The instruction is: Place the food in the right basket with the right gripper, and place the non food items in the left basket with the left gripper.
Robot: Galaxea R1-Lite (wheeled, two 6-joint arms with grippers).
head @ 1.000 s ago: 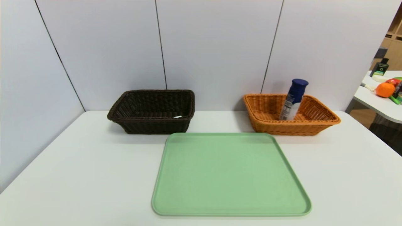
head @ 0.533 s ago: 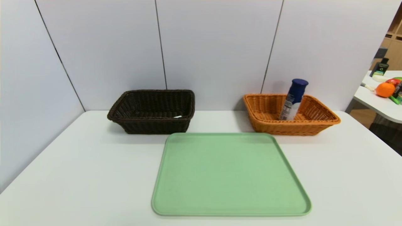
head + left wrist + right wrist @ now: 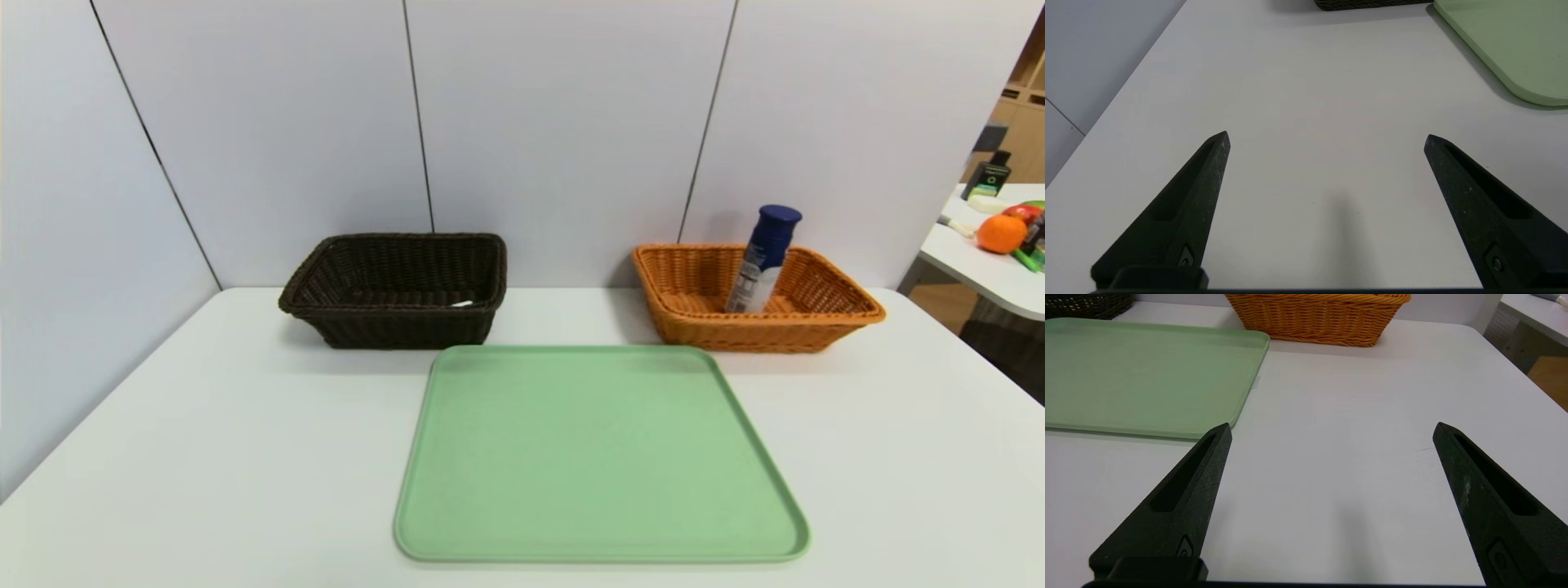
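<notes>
Canister [image 3: 762, 260]: dark blue cap and upper part, white printed lower body; it leans inside the orange basket, right of centre in the head view, its cap above the rim.
Orange basket [image 3: 759, 336]: woven, flared rim, on the table at the right of the head view, against the wall.
Dark basket [image 3: 408, 328]: woven, on the table left of centre in the head view, near the wall.
White item [image 3: 462, 304]: inside the dark basket, toward its right end in the head view; mostly hidden by the front rim, so I cannot tell its full shape.
Tray [image 3: 600, 457]: green, flat on the table, lower centre of the head view, bare surface.
Table [image 3: 204, 457]: white, bare on both sides of the tray.
My left gripper [image 3: 1327, 141]: over the table's left part, near the tray; fingers spread wide, nothing between them.
My right gripper [image 3: 1334, 430]: over the table's right part, near the tray; fingers spread wide, nothing between them.
Side table [image 3: 992, 253]: right edge of the head view, holding an orange fruit [image 3: 1001, 234] and a dark bottle [image 3: 989, 175].
</notes>
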